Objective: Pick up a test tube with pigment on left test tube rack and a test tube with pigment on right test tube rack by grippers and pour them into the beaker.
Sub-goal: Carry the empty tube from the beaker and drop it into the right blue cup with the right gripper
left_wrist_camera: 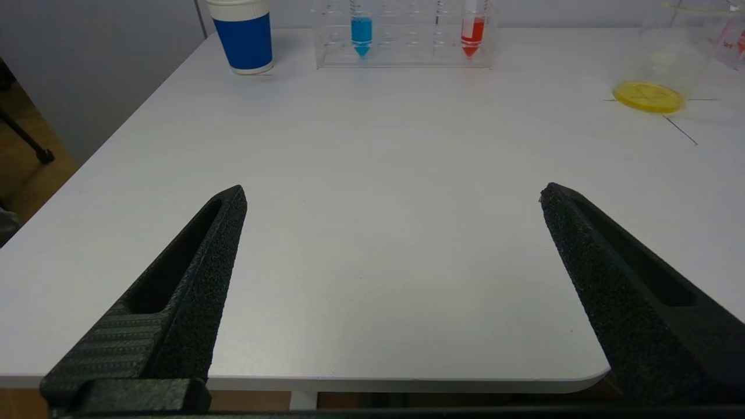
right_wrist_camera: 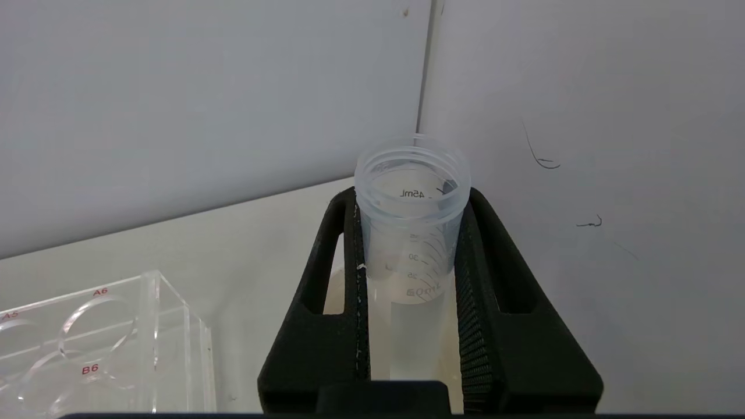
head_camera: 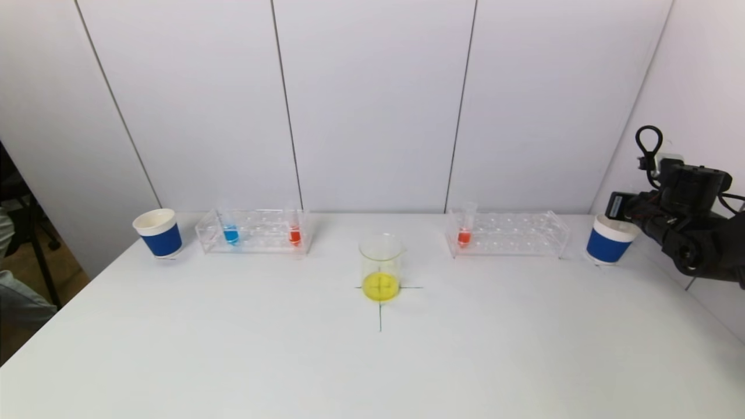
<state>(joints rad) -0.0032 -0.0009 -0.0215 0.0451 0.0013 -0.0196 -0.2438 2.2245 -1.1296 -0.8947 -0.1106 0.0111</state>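
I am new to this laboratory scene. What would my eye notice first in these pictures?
The beaker with yellow liquid stands at the table's centre, on a drawn cross. The right gripper, by the right blue cup, is shut on an empty test tube. Blue and red tubes stand in the left rack.

Right arm [head_camera: 692, 233]: matte black housings, rounded joint, black cable looped above the wrist; left gripper [left_wrist_camera: 393, 195]: two tapered black fingers [left_wrist_camera: 198, 267], grainy inner faces, slotted sides; right gripper [right_wrist_camera: 410, 198]: black, ribbed pads [right_wrist_camera: 468, 326].
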